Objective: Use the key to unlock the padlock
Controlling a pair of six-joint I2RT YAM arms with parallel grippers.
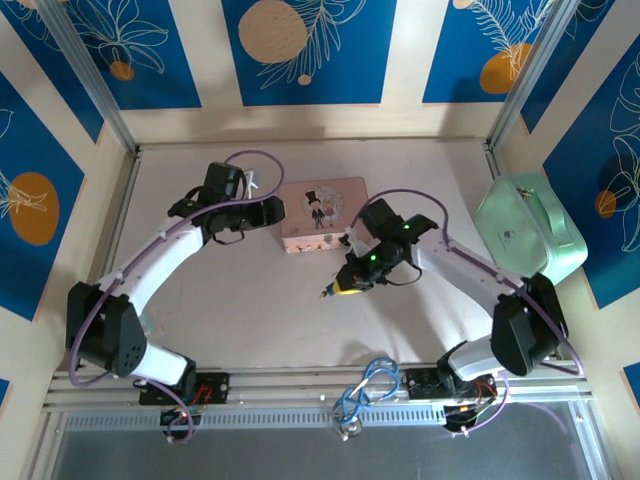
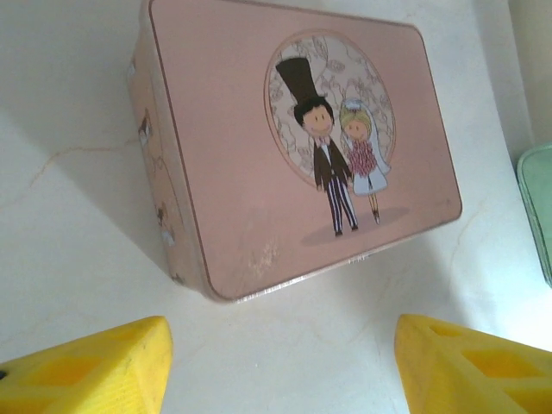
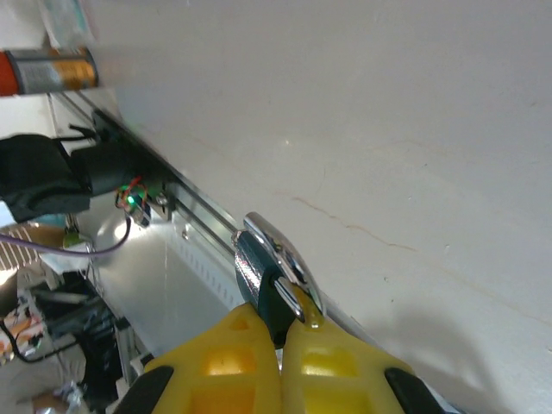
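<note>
White table, blue floral wall panels. Right hand: clamped on padlock. Left hand: wide, empty, above pink box. Key in neither hand; unlocking judged not yet begun.

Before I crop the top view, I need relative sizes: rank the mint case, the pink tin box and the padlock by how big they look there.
1. mint case: largest, though it may sit nearer the camera.
2. pink tin box: clearly smaller.
3. padlock: tiny, mostly hidden in the shut jaws of the right gripper.
</note>
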